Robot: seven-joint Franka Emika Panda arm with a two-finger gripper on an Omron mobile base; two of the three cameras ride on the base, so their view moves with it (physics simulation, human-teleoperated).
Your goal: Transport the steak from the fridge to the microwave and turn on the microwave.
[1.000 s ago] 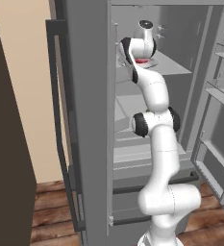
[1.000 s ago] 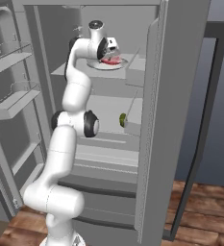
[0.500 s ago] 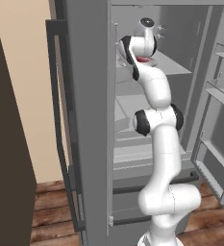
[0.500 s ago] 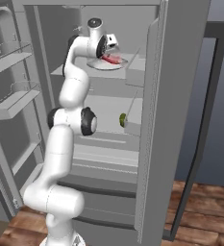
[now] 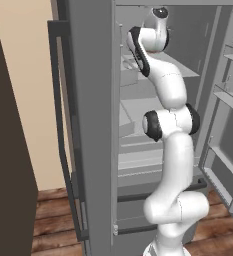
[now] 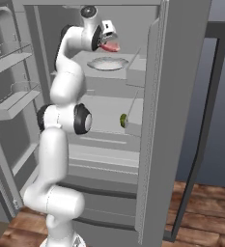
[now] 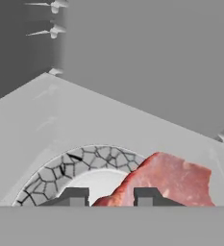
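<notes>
- Steak (image 6: 111,47): a red-pink slab held up in the air inside the open fridge (image 6: 181,96), above a round plate (image 6: 107,63) on the upper shelf and clear of it; in the right base view its long axis runs out from the gripper toward the right side of the fridge, with the free end dipping a little
- In the hand view the steak (image 7: 168,180) rises from between the fingertips and spreads up and to the right; its near end is cut off by the bottom of that view; its far edge is ragged and angular
- Gripper (image 6: 105,42): pinching the steak, the two dark fingertips (image 7: 75,196) pressed on either side of the meat's near end
- The plate (image 7: 80,166) has a cracked, mosaic-like rim and a plain white middle; the steak covers its right part in the hand view, and its lower part is cut off
- A small green pickle (image 6: 123,119) sits on the shelf below, at the right edge, partly hidden by the fridge's side wall
- In the left base view the arm's own wrist hides the gripper and the steak; the fridge (image 5: 90,125) wall also blocks much of the shelves
</notes>
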